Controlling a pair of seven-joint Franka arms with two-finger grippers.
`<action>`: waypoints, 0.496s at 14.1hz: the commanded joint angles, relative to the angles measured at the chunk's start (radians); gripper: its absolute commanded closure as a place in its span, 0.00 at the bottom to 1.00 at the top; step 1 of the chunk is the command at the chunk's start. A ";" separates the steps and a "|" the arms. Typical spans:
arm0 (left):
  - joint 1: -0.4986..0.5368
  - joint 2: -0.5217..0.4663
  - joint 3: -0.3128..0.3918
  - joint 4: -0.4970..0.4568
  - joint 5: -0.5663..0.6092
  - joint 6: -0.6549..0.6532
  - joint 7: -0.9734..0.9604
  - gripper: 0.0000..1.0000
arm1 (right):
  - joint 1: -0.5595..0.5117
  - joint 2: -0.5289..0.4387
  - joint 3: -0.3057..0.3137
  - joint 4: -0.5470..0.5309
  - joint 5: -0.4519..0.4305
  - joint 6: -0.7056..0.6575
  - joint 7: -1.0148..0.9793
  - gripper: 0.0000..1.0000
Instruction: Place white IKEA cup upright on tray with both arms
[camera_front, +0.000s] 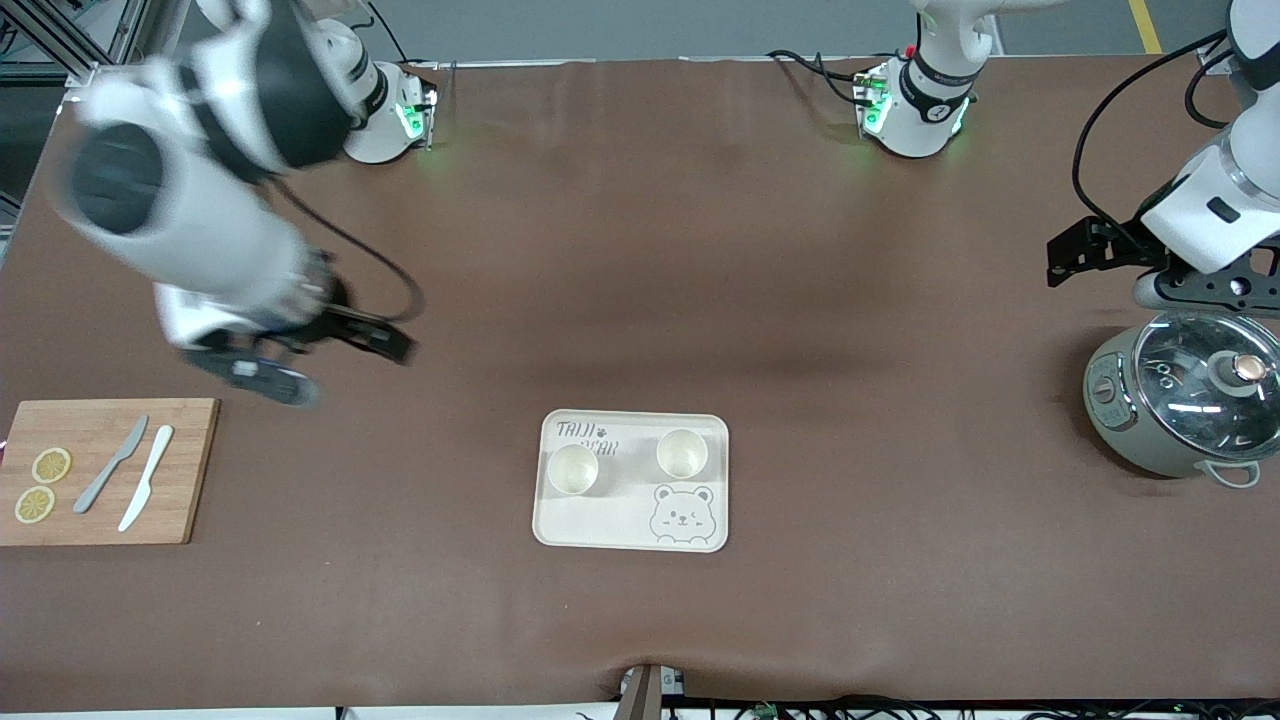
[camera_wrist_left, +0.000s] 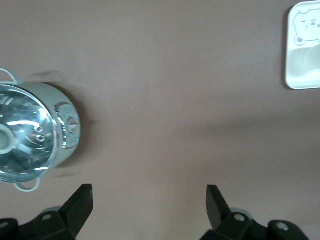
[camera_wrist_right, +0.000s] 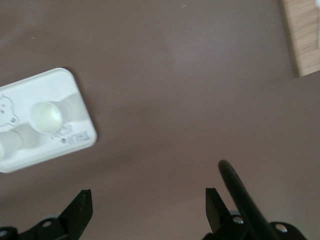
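The cream tray (camera_front: 600, 525) with the bear drawing lies in the middle of the table, toward the front camera. Two white cups (camera_front: 572, 468) (camera_front: 682, 452) stand upright on it, side by side. My right gripper (camera_front: 380, 338) is open and empty over bare table, between the tray and the right arm's end. Its wrist view (camera_wrist_right: 148, 202) shows the tray (camera_wrist_right: 62, 82) and both cups (camera_wrist_right: 46, 116) (camera_wrist_right: 7, 145). My left gripper (camera_front: 1070, 255) is open and empty in the air near the cooker. Its wrist view (camera_wrist_left: 149, 200) shows a corner of the tray (camera_wrist_left: 292, 82).
A wooden cutting board (camera_front: 100, 510) with two lemon slices and two knives lies at the right arm's end, and it also shows in the right wrist view (camera_wrist_right: 302, 35). A grey cooker with a glass lid (camera_front: 1185, 405) (camera_wrist_left: 30, 140) stands at the left arm's end.
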 joint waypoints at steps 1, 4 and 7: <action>0.003 0.001 0.002 -0.001 0.025 0.023 0.024 0.00 | -0.143 -0.093 0.013 -0.056 0.014 -0.061 -0.246 0.00; 0.018 0.006 0.001 -0.002 0.012 0.021 0.026 0.00 | -0.246 -0.203 0.013 -0.175 -0.010 0.000 -0.393 0.00; 0.018 0.007 0.001 -0.001 0.004 0.021 0.023 0.00 | -0.247 -0.270 0.013 -0.297 -0.058 0.074 -0.409 0.00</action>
